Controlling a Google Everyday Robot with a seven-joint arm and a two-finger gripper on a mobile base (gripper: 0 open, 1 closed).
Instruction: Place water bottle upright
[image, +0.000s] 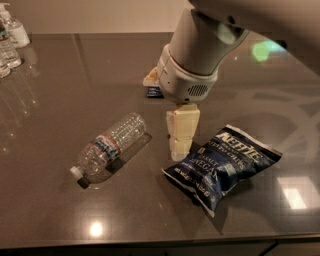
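- Under the chip bag (225, 165) we see the dark, glossy table (60, 90), where a round bottle could roll.
- Above the bag's left end hangs the arm (200, 55).
- Left of the bag, the water bottle (110, 145) lies on its side, cap toward the near edge.
- Just beside the bag's left corner hovers the gripper (181, 145); we cannot tell whether it is released or clenched. A low sweep could snag the bag.
- Far left of the bag stand a pump bottle (15, 30) and small clear bottles (7, 50); behind it lies a blue packet (154, 91). None blocks the reach.
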